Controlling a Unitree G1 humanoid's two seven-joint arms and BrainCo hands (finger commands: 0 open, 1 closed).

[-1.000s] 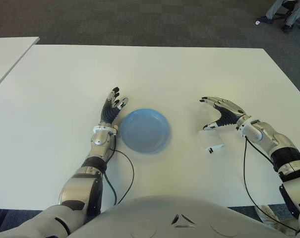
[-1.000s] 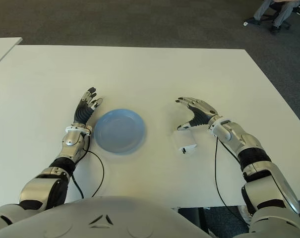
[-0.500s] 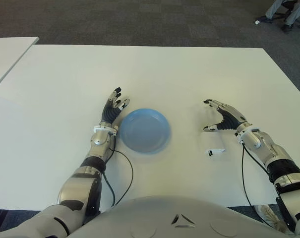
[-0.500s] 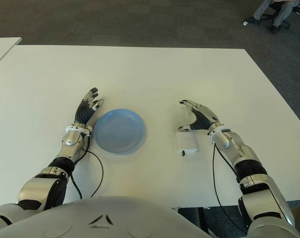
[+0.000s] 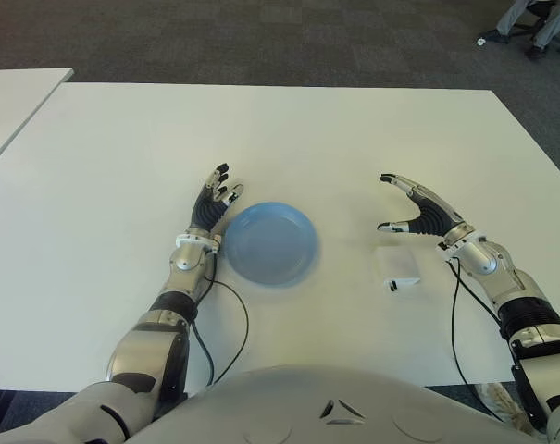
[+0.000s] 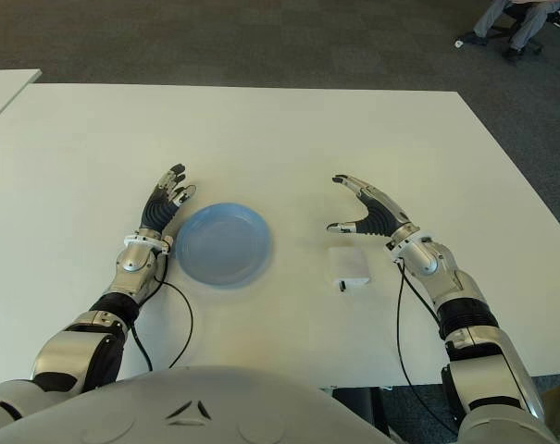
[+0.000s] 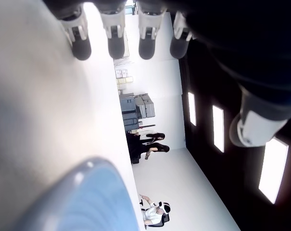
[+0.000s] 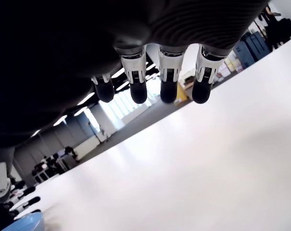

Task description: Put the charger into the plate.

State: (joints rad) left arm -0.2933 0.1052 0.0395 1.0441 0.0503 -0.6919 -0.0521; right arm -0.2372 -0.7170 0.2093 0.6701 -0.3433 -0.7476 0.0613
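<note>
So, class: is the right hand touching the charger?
Apart. In the left eye view, bare table shows between the open right hand and the charger.

We find the charger (image 5: 396, 266), a small white, roughly square block, lying flat on the white tabletop (image 5: 354, 139), with a short dark stub at its near left corner. Nothing grips it. We record the plate (image 5: 268, 242), round, shallow and light blue, upright and empty, to the charger's left. The two sit near one another but clearly apart, bare tabletop between them.
</note>
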